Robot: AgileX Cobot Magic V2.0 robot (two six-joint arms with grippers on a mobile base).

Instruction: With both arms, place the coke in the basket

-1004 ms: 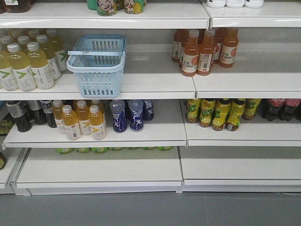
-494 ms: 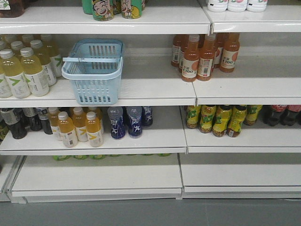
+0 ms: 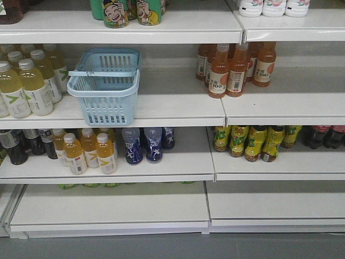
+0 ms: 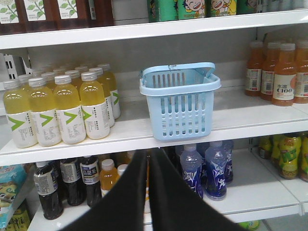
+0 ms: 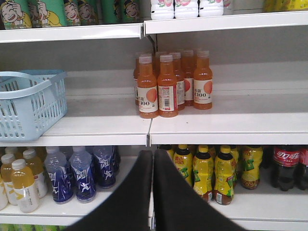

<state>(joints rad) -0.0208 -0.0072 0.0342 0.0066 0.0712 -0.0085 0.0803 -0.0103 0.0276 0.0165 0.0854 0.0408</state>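
SUPERMARKET AISLE: Two arms face the shelves with no coke in hand and the basket point(image 3: 108, 105) empty. The basket stands on the middle shelf point(image 3: 178, 102), at 10 o'clock in the front view, with yellow bottles point(image 3: 32, 86) just beside it at its 9 o'clock. The coke point(image 5: 285, 167), dark bottles with red labels, stands one shelf lower, at the far 3 o'clock edge of that view and well apart from the basket. From the right wrist it shows at 4 o'clock, near yellow-green bottles point(image 5: 211, 173). The left gripper point(image 4: 148, 155) has the basket at its 12 o'clock; its jaws are drawn together to a thin slit and hold nothing. The right gripper point(image 5: 153, 155) is the same, jaws nearly touching and empty, aimed below the orange bottles point(image 5: 168, 86). The step in hand looks like the approach. By this reading, the right arm must next swing toward 3 o'clock, spread its jaws and take one coke bottle by the body, while the left arm goes for the basket.
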